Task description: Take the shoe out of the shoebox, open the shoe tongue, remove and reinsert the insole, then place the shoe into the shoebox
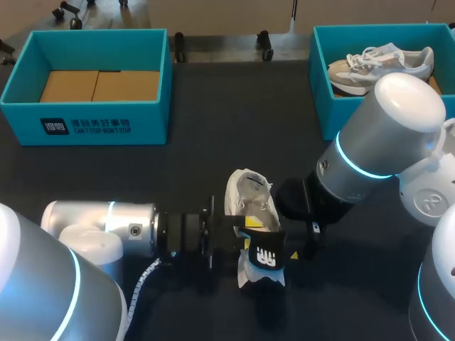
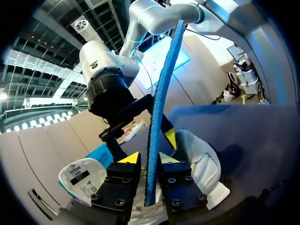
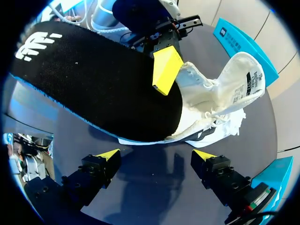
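Where the left gripper shows in its own wrist view, both yellow tips stand either side of a thin black foam insole with a blue edge. The insole is not yet clamped and appears there only edge-on, as a blue strip. The right wrist view shows its broad black face with a white logo, ahead of the right gripper, whose fingers are spread wide with nothing between them. The white lace-up sneaker lies on the dark table at lower centre of the head view, overlapped by the insole's end. The head view takes in the teal cardboard shoebox at upper left, and a second teal box at upper right holding another pale sneaker.
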Robot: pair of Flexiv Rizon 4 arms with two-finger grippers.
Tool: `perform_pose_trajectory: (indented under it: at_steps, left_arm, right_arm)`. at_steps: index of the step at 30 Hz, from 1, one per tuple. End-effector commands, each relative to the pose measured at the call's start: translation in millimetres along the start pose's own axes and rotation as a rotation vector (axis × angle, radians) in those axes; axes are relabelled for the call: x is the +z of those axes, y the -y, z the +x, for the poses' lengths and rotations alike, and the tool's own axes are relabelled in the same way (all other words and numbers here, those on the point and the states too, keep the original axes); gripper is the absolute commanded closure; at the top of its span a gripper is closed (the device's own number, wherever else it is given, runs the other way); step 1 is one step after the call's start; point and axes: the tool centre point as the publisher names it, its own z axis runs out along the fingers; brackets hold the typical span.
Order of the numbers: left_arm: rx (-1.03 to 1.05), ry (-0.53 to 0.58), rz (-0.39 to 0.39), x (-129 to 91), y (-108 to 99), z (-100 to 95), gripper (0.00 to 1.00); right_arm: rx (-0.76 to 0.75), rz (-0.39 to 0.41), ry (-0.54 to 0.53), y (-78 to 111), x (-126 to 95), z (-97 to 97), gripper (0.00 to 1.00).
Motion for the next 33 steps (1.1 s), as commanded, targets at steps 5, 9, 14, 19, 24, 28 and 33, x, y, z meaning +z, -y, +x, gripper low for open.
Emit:
perform_pose_trajectory:
  at_steps: [5,9,14,19,24,28,33]
  left_arm:
    - [0.011,-0.017,-0.016,10,13,-1.4,0.77]
    - [0.024,-0.032,-0.025,17,16,0.6,0.76]
    - [0.050,-0.037,-0.028,21,18,2.7,0.80]
    - [0.076,-0.036,-0.015,20,18,4.3,1.00]
    - [0.119,-0.037,-0.015,19,12,5.5,1.00]
    - [0.154,-0.037,-0.023,19,7,4.0,1.00]
    - [0.195,-0.032,-0.046,19,-2,1.6,1.00]
  right_arm:
    - [0.000,0.000,0.003,-0.2,1,1.3,0.00]
    - [0.000,0.000,0.003,-0.2,1,1.3,0.00]
    - [0.000,0.000,0.003,-0.2,1,1.3,0.00]
    - [0.000,0.000,0.003,-0.2,1,1.3,0.00]
    - [0.000,0.000,0.003,-0.2,1,1.3,0.00]
    - [0.000,0.000,0.003,-0.2,1,1.3,0.00]
    - [0.000,0.000,0.003,-0.2,1,1.3,0.00]
